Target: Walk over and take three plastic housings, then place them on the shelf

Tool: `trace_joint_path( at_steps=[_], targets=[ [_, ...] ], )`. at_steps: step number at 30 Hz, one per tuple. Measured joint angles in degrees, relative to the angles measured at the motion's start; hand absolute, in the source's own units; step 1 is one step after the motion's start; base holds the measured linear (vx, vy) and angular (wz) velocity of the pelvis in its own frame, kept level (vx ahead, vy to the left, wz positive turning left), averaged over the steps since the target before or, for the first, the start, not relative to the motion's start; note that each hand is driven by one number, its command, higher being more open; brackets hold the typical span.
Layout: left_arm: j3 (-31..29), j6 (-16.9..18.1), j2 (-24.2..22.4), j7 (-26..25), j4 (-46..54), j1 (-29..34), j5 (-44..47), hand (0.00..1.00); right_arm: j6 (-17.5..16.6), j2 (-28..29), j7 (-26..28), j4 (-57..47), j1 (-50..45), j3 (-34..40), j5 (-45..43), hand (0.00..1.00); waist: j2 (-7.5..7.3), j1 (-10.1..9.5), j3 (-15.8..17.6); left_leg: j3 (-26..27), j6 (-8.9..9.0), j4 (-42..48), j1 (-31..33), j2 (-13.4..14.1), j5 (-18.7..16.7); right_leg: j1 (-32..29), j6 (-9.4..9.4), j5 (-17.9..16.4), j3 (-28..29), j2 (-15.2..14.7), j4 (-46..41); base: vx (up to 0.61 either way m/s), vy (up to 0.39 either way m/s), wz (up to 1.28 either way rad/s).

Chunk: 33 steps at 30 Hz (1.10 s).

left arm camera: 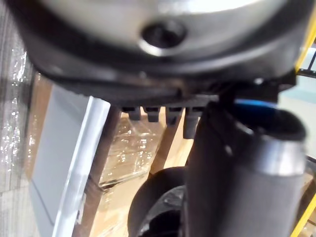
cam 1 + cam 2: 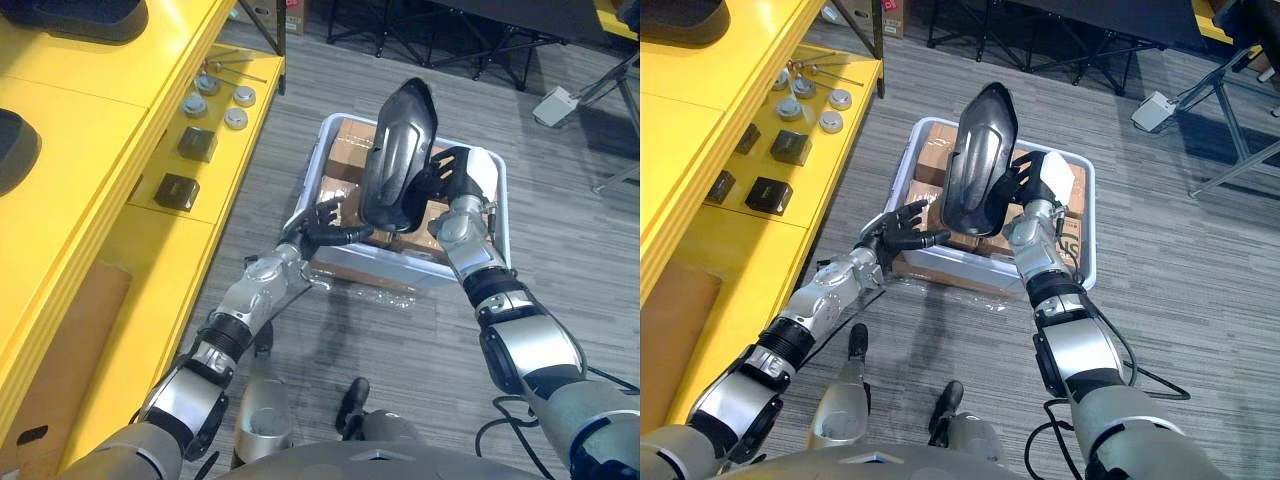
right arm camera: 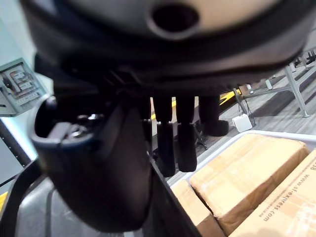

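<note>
one plastic housing point(image 2: 397, 150) gripped upright by right robot hand point(image 2: 453, 178).

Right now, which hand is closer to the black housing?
Right. The right hand grips the black housing over the bin; the left hand, open, is beside its lower end.

Reaches forward and down with both silver-grey arms, elbows slightly bent. Grips a black housing point(image 2: 398, 150) in the right hand point(image 2: 452, 180), pinching it between the thumb and curled fingers point(image 3: 168, 143), and holds it up on end with the wrist tipped back. Holds the left hand point(image 2: 322, 222) lower, palm turned inward, with fingers spread loose and pretty much straight. Points those fingertips right at the housing's bottom end. Can't tell if actually touching.
</note>
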<state>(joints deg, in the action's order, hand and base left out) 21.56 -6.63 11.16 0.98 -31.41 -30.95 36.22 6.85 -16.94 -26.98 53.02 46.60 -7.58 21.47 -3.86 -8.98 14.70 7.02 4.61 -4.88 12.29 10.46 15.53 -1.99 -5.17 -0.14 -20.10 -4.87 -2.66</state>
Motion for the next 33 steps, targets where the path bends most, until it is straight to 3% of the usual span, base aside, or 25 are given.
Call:
trace_joint_path(
  at_steps=[6, 13, 25, 26, 33],
  targets=[
    [0.7, 0.37, -0.58, -2.95, -2.05, -3.46, 2.03, 1.0, -1.0, 1.78, 0.03, 0.0, 3.07, -0.74, -0.49, 0.0, -0.02, 1.42, 1.55, 0.07, 0.04, 0.04, 0.23, 0.04, 0.12, -0.42, 0.01, 0.01, 0.13, 0.02, -0.18, 0.0, 0.0, 0.0],
    [2.34, 2.12, -2.82, -4.77, -2.59, -4.11, 4.17, 1.0, -4.57, 3.1, 0.33, -2.05, 3.13, -3.83, -0.36, 0.0, 0.04, 1.46, 1.65, 0.19, 0.13, 0.05, 0.02, 0.05, 0.17, -0.35, 0.15, -0.08, 0.27, 0.04, -0.18, 0.0, 0.0, 0.0],
    [5.77, 4.18, -3.48, -9.11, -6.87, -5.37, 4.54, 1.0, -6.33, 3.83, 0.19, -4.55, 3.12, -8.5, 0.17, 0.0, 0.4, 1.47, 2.69, 0.49, 0.49, 0.04, -0.72, 0.13, -0.16, 0.17, 0.24, -0.17, 0.76, 0.06, -0.15, 0.0, -0.001, 0.0],
    [5.77, 4.41, -3.48, -9.29, -6.87, -5.37, 4.88, 0.0, -6.33, 3.83, 0.18, -4.55, 3.12, -8.65, 0.16, 0.0, 0.4, 1.48, 2.69, 0.51, 0.48, 0.04, -0.72, 0.13, -0.15, 0.17, 0.26, -0.17, 0.76, 0.06, -0.15, 0.0, 0.0, 0.0],
    [6.73, 11.01, -3.67, -11.85, -6.89, -5.63, 9.36, 0.0, -6.33, 4.28, 0.08, -7.48, 1.75, -9.59, 0.14, 0.0, 0.38, 1.64, 2.7, 0.63, 0.48, 0.05, -0.74, 0.13, -0.14, 0.15, 0.32, -0.22, 0.91, 0.07, -0.11, 0.0, 0.0, 0.0]
  ],
)
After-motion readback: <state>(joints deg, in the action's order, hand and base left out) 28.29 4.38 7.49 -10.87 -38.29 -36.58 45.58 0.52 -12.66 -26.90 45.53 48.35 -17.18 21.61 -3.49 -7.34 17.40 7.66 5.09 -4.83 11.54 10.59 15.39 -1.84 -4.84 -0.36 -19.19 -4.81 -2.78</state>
